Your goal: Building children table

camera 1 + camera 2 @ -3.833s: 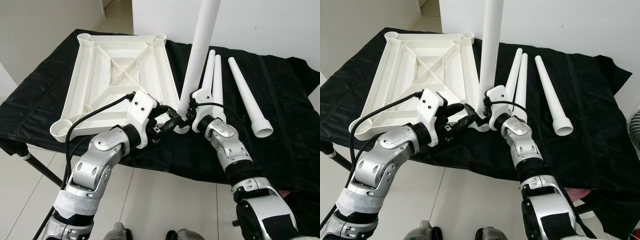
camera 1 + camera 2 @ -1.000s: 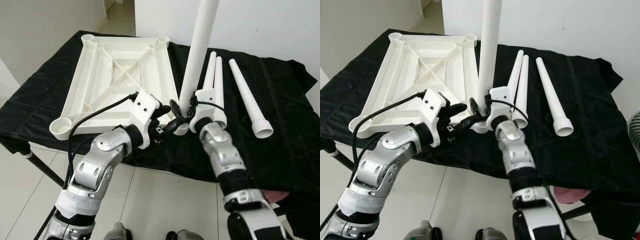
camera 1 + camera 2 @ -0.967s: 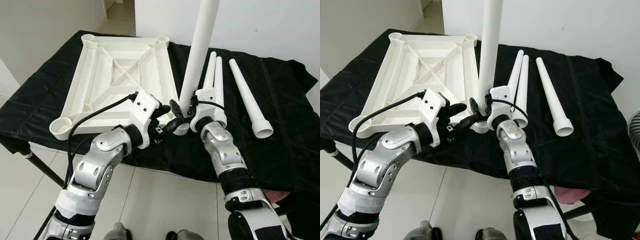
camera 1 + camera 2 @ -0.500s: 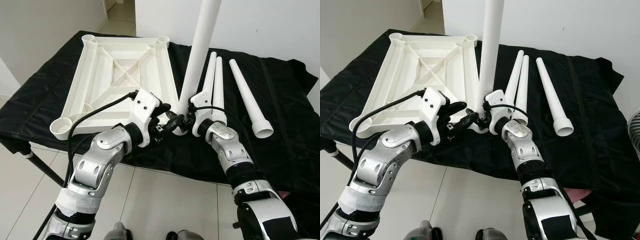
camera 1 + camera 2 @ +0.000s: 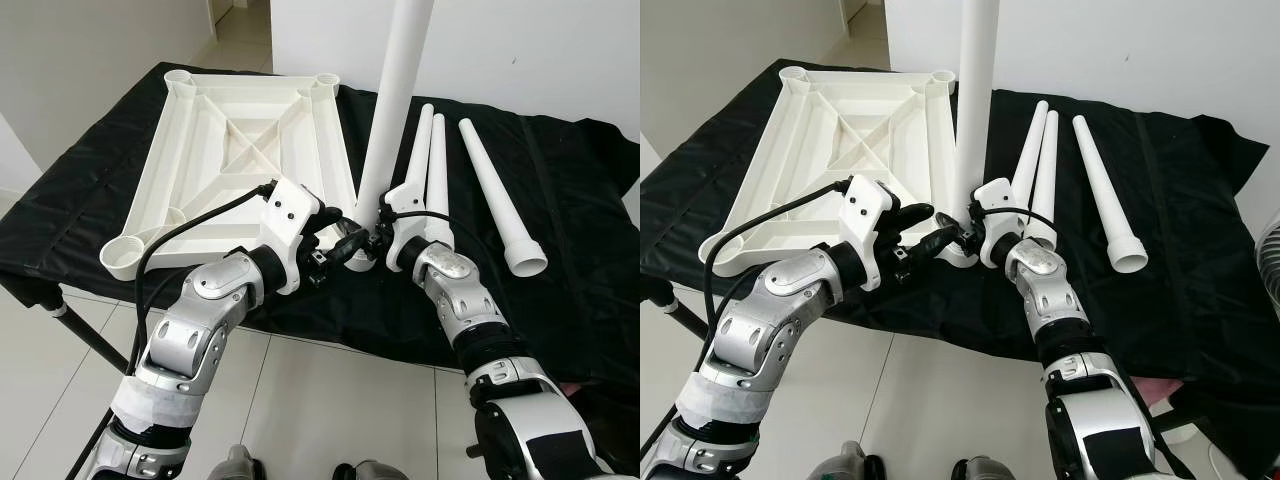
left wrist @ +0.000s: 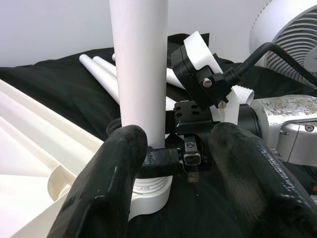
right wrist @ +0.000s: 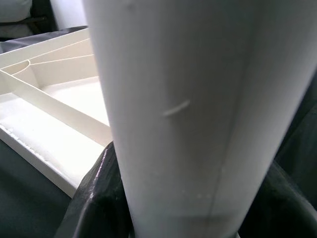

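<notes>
White plastic makes up everything being assembled: an upturned tabletop (image 5: 240, 150) lies on a black cloth (image 5: 560, 200), and one leg (image 5: 390, 100) stands upright with its foot in the near right corner socket (image 5: 958, 252), its long axis running almost straight up out of that corner. The right gripper (image 5: 378, 238) is clamped around the leg low down, just above the socket; in the right wrist view its black fingers (image 7: 99, 198) wrap either side of the white tube. The left gripper (image 5: 345, 245) comes in from the opposite side a little higher up, its two fingers (image 6: 114, 183) spread apart, one by the leg and the other out beside the right gripper. Both grippers are equally close, so the coming push or twist probably has to follow that vertical axis down into the socket. Three spare legs (image 5: 480, 175) lie side by side on the cloth to the right, well apart from the corner.
</notes>
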`<state>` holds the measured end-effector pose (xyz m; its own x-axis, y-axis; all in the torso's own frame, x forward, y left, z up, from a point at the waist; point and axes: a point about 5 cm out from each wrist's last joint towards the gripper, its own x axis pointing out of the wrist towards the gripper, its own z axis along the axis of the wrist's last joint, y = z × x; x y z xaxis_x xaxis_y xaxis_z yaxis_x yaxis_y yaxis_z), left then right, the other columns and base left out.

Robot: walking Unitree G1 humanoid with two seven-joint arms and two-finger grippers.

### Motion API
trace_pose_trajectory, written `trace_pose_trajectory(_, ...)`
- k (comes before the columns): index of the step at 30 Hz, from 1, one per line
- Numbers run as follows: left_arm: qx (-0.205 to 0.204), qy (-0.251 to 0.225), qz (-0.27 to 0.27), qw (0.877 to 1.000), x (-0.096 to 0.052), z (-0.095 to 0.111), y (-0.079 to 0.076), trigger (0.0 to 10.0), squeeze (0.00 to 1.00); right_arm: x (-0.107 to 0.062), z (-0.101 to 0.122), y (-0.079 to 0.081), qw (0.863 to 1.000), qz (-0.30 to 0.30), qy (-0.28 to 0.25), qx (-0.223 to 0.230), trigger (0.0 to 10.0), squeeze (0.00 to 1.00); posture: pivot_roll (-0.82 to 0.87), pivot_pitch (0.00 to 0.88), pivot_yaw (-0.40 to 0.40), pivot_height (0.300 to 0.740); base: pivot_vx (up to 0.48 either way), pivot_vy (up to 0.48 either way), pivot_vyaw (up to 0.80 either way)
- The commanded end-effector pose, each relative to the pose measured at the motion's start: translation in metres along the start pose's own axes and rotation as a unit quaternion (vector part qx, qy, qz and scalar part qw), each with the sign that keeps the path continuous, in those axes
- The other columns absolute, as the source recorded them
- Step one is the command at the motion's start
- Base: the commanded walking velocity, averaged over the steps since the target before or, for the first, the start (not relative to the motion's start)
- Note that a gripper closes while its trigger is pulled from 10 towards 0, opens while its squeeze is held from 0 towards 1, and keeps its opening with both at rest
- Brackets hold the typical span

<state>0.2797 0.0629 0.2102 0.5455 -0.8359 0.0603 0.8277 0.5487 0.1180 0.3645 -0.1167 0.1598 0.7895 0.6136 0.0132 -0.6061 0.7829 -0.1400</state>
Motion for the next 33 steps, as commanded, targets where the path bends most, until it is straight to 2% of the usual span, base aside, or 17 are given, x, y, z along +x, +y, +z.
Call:
trace_pose_trajectory(1,-0.001,0.0,0.005,1.0,0.001,0.0,-0.001,10.0,0.0,-0.002,-0.009,0.001,1.0,-0.004,0.017,0.009,10.0,0.0,-0.05,0.048,0.001,0.74,0.0,0.0,0.0)
trace_pose_trajectory(5,-0.002,0.0,0.004,1.0,0.001,0.0,-0.001,10.0,0.0,-0.001,-0.011,0.001,0.999,-0.038,0.019,0.02,10.0,0.0,-0.05,0.049,0.0,0.74,0.0,0.0,0.0)
trace_pose_trajectory(6,-0.003,0.0,0.004,1.0,0.002,-0.001,-0.001,10.0,0.0,-0.002,-0.011,0.0,0.997,-0.069,0.019,0.028,10.0,0.0,-0.05,0.057,0.001,0.74,0.0,0.0,0.0)
trace_pose_trajectory(7,-0.003,0.0,0.004,1.0,0.002,-0.001,-0.001,10.0,0.0,-0.002,-0.011,0.0,0.997,-0.069,0.019,0.028,10.0,0.0,-0.05,0.057,0.001,0.74,0.0,0.0,0.0)
trace_pose_trajectory(8,-0.003,0.001,0.004,1.0,0.001,-0.001,-0.002,10.0,0.0,-0.003,-0.011,-0.001,0.994,-0.102,0.017,0.04,10.0,0.0,-0.06,0.058,0.002,0.74,0.0,0.0,0.0)
trace_pose_trajectory(10,-0.004,0.001,0.003,1.0,0.001,-0.001,-0.003,10.0,0.0,-0.005,-0.009,-0.001,0.99,-0.131,0.01,0.044,10.0,0.0,-0.06,0.065,0.002,0.74,0.0,0.0,0.0)
trace_pose_trajectory(12,-0.004,0.001,0.003,1.0,0.001,-0.001,-0.003,10.0,0.0,-0.005,-0.009,-0.001,0.99,-0.131,0.01,0.044,10.0,0.0,-0.06,0.065,0.002,0.74,0.0,0.0,0.0)
trace_pose_trajectory(14,-0.008,0.001,0.002,1.0,0.001,-0.002,-0.005,10.0,0.0,-0.008,-0.007,0.001,0.983,-0.18,-0.002,0.046,10.0,0.0,-0.06,0.072,0.002,0.74,0.0,0.0,0.0)
trace_pose_trajectory(15,-0.008,0.001,0.002,1.0,0.001,-0.002,-0.005,10.0,0.0,-0.008,-0.007,0.001,0.983,-0.18,-0.002,0.046,10.0,0.0,-0.06,0.072,0.002,0.74,0.0,0.0,0.0)
trace_pose_trajectory(17,-0.01,0.003,0.001,1.0,0.001,-0.003,-0.006,10.0,0.0,-0.012,-0.008,0.006,0.968,-0.245,-0.008,0.047,10.0,0.0,-0.06,0.078,0.003,0.74,0.0,0.0,0.0)
trace_pose_trajectory(18,-0.01,0.003,0.001,1.0,0.001,-0.003,-0.006,10.0,0.0,-0.012,-0.008,0.006,0.968,-0.245,-0.008,0.047,10.0,0.0,-0.06,0.078,0.003,0.74,0.0,0.0,0.0)
trace_pose_trajectory(20,-0.011,0.004,0.0,1.0,0.001,-0.003,-0.006,10.0,0.0,-0.015,-0.009,0.014,0.956,-0.29,-0.014,0.045,10.0,0.0,-0.06,0.078,0.003,0.74,0.0,0.0,0.0)
trace_pose_trajectory(22,-0.011,0.004,0.0,1.0,0.001,-0.003,-0.006,10.0,0.0,-0.015,-0.009,0.014,0.956,-0.29,-0.014,0.045,10.0,0.0,-0.06,0.078,0.003,0.74,0.0,0.0,0.0)
trace_pose_trajectory(24,-0.012,0.003,-0.001,1.0,0.001,-0.003,-0.006,10.0,0.0,-0.014,-0.01,0.025,0.95,-0.306,-0.019,0.052,10.0,0.0,-0.06,0.08,0.004,0.74,0.0,0.0,0.0)
trace_pose_trajectory(29,-0.012,0.003,-0.003,1.0,0.002,-0.003,-0.006,10.0,0.0,-0.013,-0.008,0.029,0.949,-0.309,-0.022,0.051,10.0,0.0,-0.06,0.08,0.004,0.74,0.0,0.0,0.0)
trace_pose_trajectory(30,-0.012,0.003,-0.003,1.0,0.002,-0.003,-0.006,10.0,0.0,-0.014,-0.007,0.028,0.949,-0.312,-0.023,0.05,10.0,1.0,-0.06,0.08,0.004,0.74,0.0,0.0,0.0)
trace_pose_trajectory(33,-0.012,0.003,-0.004,1.0,0.002,-0.003,-0.006,10.0,0.0,-0.015,-0.006,0.025,0.948,-0.314,-0.025,0.053,10.0,1.0,-0.07,0.072,0.009,0.74,0.0,0.0,0.0)
